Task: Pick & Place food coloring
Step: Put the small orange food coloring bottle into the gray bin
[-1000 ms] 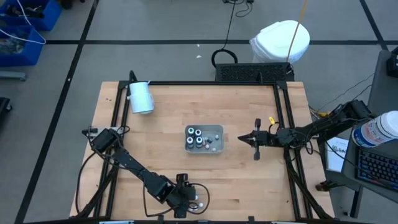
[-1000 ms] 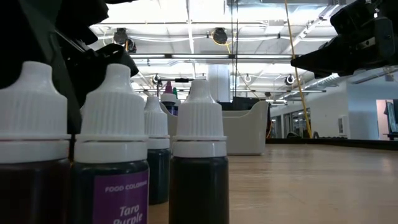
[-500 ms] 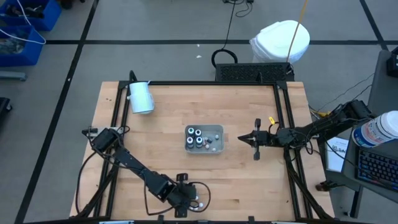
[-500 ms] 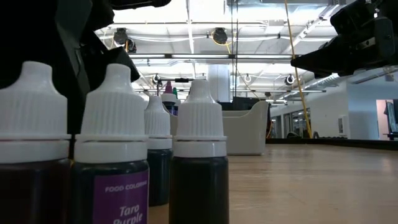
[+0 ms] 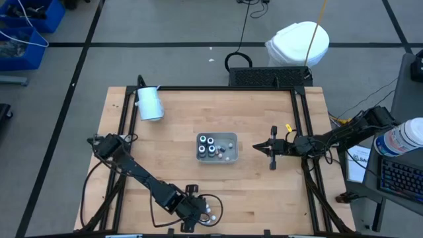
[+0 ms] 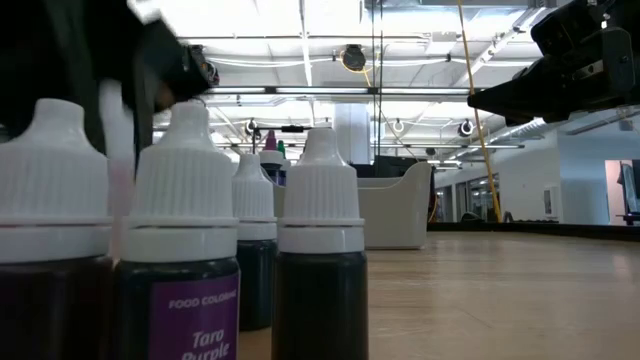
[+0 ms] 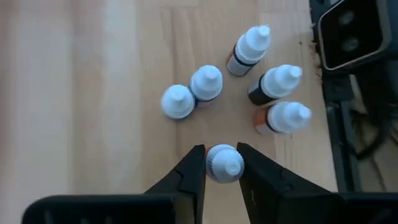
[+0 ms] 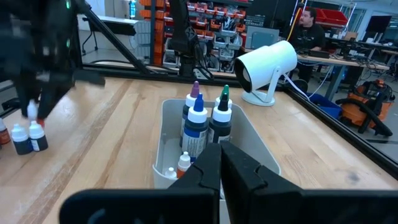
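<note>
At the bottom centre of the high view, the left gripper [image 5: 193, 213] is reaching over a cluster of small white-capped food coloring bottles [image 7: 249, 81] standing upright on the tabletop [image 5: 172, 158]. In the left wrist view one small bottle [image 7: 224, 163] is sitting cap-up directly between the narrowly spread fingers [image 7: 193, 174], so the left arm is nearer. Whether they are gripping it is unclear. The right gripper [image 5: 271, 150], fingers together, is waiting right of the grey tray [image 5: 230, 157] holding more bottles. One label [image 6: 178, 325] is reading "FOOD COLORING, Taro Purple".

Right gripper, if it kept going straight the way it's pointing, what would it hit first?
Most likely the left arm across the table: the right gripper points nearly level, high enough to pass over the grey tray.
</note>
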Robot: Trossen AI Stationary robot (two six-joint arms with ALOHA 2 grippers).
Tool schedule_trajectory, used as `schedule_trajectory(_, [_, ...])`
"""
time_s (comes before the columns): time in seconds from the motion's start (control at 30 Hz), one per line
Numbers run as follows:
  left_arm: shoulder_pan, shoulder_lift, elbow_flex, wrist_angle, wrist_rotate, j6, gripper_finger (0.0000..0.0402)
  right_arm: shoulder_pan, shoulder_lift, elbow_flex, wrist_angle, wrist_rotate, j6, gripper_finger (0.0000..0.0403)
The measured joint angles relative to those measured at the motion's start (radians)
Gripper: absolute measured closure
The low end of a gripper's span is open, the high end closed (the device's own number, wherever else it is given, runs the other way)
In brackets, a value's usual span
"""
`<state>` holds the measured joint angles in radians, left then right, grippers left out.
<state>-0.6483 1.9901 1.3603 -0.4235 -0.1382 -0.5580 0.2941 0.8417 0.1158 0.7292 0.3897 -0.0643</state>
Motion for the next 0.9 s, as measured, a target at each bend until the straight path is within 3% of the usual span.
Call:
schedule_trajectory(0.23, [0.022,-0.139,0.151,-0.338,-0.103,0.051,0.0313,0.0,0.0,0.0,0.001,0.0,0.0,0.0403])
schedule_trajectory(0.37, [0.064,-0.207,0.245,-0.445,-0.182,0.122,0.0312,0.0,0.0,0.0,0.001,0.0,0.0,0.0403])
schedule_trajectory(0.57, [0.212,-0.244,0.308,-0.402,-0.202,0.217,0.0311,0.0,0.0,0.0,0.0,0.0,0.0,0.0403])
schedule_trajectory(0.77, [0.361,-0.129,0.3,-0.217,-0.016,0.399,0.031,0.0,0.0,0.0,-0.003,0.0,0.0,0.0403])
schedule_trajectory(0.9, [0.419,-0.057,0.318,-0.211,0.02,0.465,0.031,0.0,0.0,0.0,-0.006,0.0,-0.003,0.0403])
